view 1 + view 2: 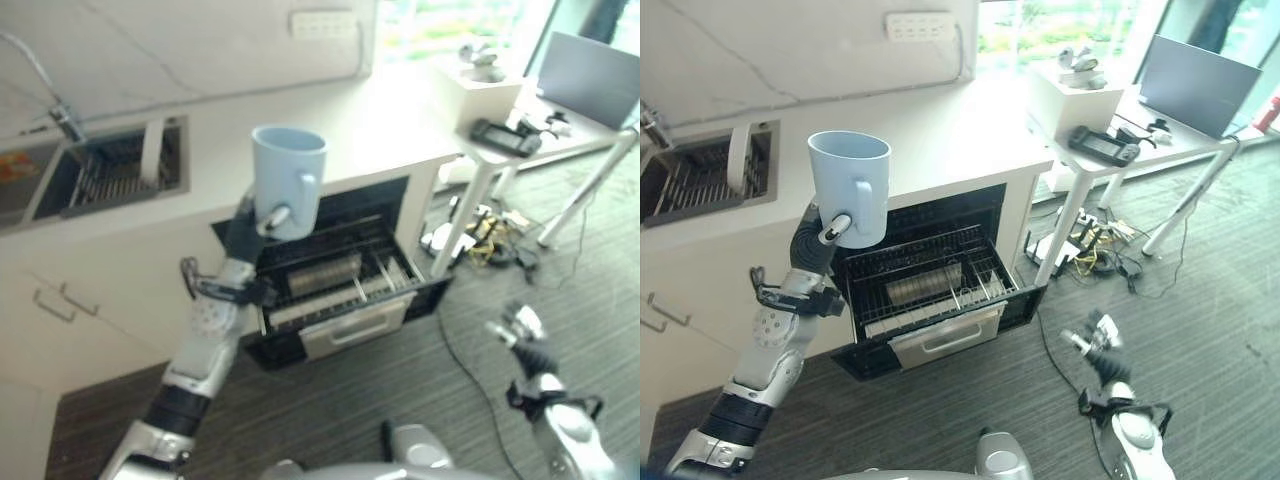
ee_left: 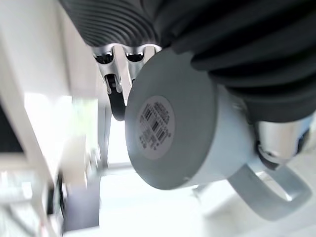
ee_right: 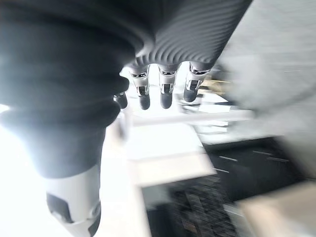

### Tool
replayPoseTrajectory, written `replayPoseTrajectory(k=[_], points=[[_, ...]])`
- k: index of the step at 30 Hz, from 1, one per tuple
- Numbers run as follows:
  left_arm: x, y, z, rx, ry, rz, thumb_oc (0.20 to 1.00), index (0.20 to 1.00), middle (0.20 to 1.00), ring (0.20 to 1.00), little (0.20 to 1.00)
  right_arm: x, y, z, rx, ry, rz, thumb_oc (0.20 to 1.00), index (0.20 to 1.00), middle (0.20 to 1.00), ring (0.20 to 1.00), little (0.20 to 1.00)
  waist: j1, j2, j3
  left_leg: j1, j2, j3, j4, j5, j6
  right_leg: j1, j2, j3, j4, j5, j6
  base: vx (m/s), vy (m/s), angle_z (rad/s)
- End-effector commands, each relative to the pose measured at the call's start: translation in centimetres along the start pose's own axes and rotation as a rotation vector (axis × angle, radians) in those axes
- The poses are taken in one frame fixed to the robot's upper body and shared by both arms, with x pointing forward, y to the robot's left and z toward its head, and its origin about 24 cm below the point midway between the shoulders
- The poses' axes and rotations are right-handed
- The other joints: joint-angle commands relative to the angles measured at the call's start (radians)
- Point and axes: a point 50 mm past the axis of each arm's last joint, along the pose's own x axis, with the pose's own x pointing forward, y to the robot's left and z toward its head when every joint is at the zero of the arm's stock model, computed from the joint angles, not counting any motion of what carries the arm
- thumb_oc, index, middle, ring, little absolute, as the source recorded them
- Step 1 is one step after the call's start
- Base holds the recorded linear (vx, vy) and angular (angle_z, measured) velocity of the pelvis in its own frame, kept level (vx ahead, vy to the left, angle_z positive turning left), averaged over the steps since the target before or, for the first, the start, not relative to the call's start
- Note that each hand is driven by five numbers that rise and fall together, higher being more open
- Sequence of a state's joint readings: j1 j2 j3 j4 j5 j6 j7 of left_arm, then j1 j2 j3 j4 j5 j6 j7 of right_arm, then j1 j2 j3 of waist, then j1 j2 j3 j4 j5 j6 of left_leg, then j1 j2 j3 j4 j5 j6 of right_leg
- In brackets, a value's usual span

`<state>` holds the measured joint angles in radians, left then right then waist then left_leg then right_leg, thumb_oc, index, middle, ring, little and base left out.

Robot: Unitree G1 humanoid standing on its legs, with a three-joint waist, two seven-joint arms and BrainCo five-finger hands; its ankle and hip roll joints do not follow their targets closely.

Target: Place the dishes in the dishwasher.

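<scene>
So the pale blue mug is up in the air, upright, mouth facing up, held by the left hand above the front edge of the white counter, just over the open dishwasher. The fingers are curled round the lower body and the handle side, and the left wrist view shows its flat base with a sticker and the handle sticking out past the hand.

Looks like glazed ceramic to me: stiff, fairly hefty for one hand, slick on the outside and it'd chip if it knocked the rack wires. The handle or a wrap round the body is the sane place to hold it, which is roughly what's happening. It'll probably need tipping mouth-down before it goes in.

The pulled-out rack is mostly bare wire, with something flat and greyish lying in the middle that I can't identify. The sink, off to the robot's left, has a drying grid in it.

The right hand hangs low over the floor, fingers straight and relaxed, holding nothing.
</scene>
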<state>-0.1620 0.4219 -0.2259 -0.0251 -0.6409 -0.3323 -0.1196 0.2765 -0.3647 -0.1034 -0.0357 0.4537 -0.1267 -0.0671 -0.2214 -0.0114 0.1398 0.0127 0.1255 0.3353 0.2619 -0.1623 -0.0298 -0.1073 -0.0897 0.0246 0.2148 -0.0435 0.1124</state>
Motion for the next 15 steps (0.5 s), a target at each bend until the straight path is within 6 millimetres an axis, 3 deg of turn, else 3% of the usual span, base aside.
replayPoseTrajectory(k=[1,3,8,15], points=[[0.4,-1.0,-0.1,-0.285,-0.030,-0.186,0.200,0.200,0.200,0.200,0.200,1.1,1.0,4.7,0.027,-0.316,0.144,1.000,1.000,1.000,1.000,1.000,-0.015,0.030,-0.002,-0.007,-0.001,-0.057,0.038,-0.078,0.023,0.022,-0.026,-0.067,0.085,-0.102,0.025,0.02,0.102,-0.39],[0.1,-1.9,-1.5,-0.442,0.033,-0.270,0.200,0.200,0.200,0.200,0.200,1.3,2.4,7.1,0.065,-0.457,0.268,1.000,1.000,1.000,1.000,1.000,-0.022,0.036,-0.006,-0.004,-0.004,-0.050,0.038,-0.083,0.026,0.020,-0.028,-0.058,0.085,-0.100,0.026,0.02,0.085,-0.31],[-0.6,-3.3,-3.3,-0.496,0.117,-0.354,0.200,0.200,0.200,0.200,0.200,1.4,3.7,10.1,0.156,-0.582,0.497,1.000,1.000,1.000,1.000,1.000,-0.018,0.039,-0.022,0.001,-0.009,-0.045,0.038,-0.094,0.029,0.022,-0.034,-0.061,0.085,-0.104,0.028,0.02,0.048,-0.11],[-1.0,-4.5,-4.4,-0.367,0.233,-0.481,0.200,0.200,0.200,0.200,0.200,1.7,7.0,11.1,0.397,-0.517,0.833,1.000,1.000,1.000,1.000,1.000,0.022,0.035,-0.050,-0.007,-0.017,-0.073,0.038,-0.090,0.029,0.028,-0.031,-0.069,0.085,-0.107,0.021,0.00,-0.005,0.02]])
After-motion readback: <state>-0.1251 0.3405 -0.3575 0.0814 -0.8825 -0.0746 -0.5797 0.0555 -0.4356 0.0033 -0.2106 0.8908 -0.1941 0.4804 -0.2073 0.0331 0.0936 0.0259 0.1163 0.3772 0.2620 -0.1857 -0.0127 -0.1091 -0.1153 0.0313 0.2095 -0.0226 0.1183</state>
